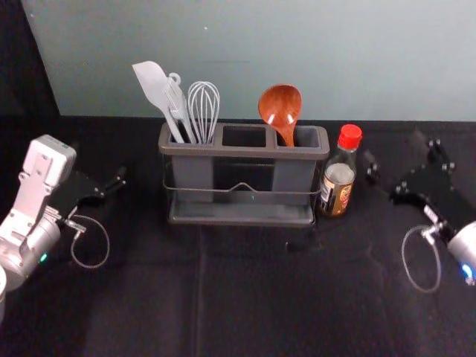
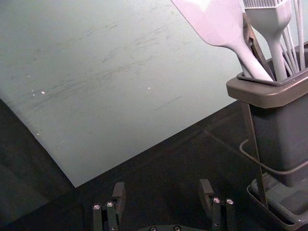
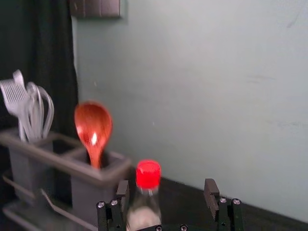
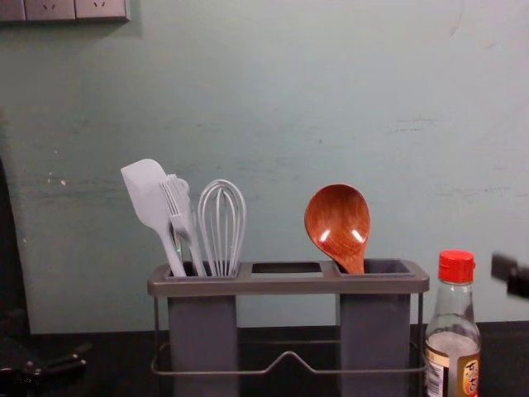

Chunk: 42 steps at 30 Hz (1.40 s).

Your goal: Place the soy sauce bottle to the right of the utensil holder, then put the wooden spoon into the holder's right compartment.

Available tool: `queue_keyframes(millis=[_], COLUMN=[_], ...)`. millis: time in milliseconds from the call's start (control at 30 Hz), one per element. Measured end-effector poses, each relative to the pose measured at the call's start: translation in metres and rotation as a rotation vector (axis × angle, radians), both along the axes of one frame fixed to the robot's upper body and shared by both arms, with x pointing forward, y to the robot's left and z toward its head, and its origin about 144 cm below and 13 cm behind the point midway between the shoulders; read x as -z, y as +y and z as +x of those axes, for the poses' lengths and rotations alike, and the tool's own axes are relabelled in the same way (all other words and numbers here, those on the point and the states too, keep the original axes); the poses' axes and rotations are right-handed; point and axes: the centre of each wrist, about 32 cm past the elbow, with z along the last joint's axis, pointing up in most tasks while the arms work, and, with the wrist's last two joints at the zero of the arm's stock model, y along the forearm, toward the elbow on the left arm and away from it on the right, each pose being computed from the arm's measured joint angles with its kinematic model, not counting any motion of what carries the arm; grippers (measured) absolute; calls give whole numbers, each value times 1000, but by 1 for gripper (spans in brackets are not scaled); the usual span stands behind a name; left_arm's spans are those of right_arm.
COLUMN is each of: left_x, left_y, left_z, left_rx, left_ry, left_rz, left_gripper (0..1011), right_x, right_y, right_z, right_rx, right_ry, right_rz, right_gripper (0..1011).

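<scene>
Red-capped, the soy sauce bottle (image 1: 340,175) stands just right of the utensil holder (image 1: 238,152), open surface (image 1: 245,305) before them, the wooden spoon (image 1: 280,104) hiding its lower handle in the right compartment, the bottle's base cropped in the chest view but visible from the head, left gripper (image 1: 103,167) and right gripper (image 1: 393,149) flanking, jaws wide.

The lower handle of the spoon (image 4: 335,217) is hidden inside the right compartment of the holder (image 4: 289,285). The chest view's bottom edge cuts off the base of the bottle (image 4: 452,331). The right gripper (image 1: 393,146) is blurred and cut off at that view's right edge. The left wrist view's top edge crops the spatula (image 2: 211,21).
</scene>
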Motion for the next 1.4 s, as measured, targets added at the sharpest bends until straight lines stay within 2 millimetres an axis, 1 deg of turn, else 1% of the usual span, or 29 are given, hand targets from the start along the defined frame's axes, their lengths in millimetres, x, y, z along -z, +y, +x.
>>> queue_keyframes(millis=[133,267,433,467,567,733,1400], left_x=[0,0,0,0,0,0,0], left_y=[0,0,0,0,0,0,0], left_z=[0,0,0,0,0,0,0], left_rx=[0,0,0,0,0,0,0], left_ry=[0,0,0,0,0,0,0], left_rz=[0,0,0,0,0,0,0], left_gripper=[1005,1005,1005,1005,1005,1005,1005], right_x=[9,23,26,35,42,45,44], right_y=[4,11,12,15,15,13,12], right_z=[-7,-12,-12,-11,-8,-3,-2], right_rx=[53,134,143,175,210,245,247], right_ry=[36,66,68,74,48,-10,-16], right_rz=[-86,-219,-236,-292,-317,-309,-300], right_gripper=[1004,1004,1004,1004,1004,1004,1004])
